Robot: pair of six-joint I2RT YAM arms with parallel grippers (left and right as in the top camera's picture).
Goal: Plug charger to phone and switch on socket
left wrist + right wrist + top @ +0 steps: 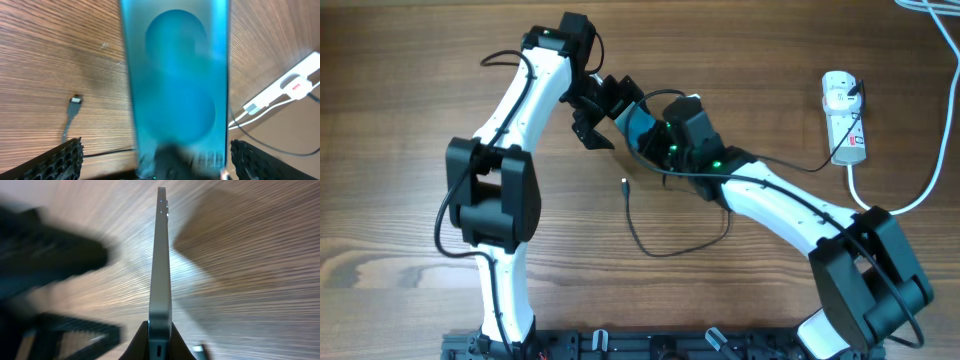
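The phone [640, 124], teal screen and dark grey frame, is held off the table with my right gripper [657, 138] shut on its lower end. Seen edge-on in the right wrist view, the phone [160, 255] sits pinched in the right gripper [160, 332]. My left gripper [594, 112] is wide open. Its fingers [55, 160] stand apart on either side of the phone [175, 85] without touching it. The charger's connector tip [623, 184] lies on the wood, also seen as the tip [76, 100]; its black cable [655, 250] loops below. The socket [845, 118] lies at the right, and the socket [295, 85] also shows in the left wrist view.
A thicker white cable [932, 120] runs from the socket along the right edge to the top corner. The table [400, 120] is brown wood. Both arms cross over the table's middle.
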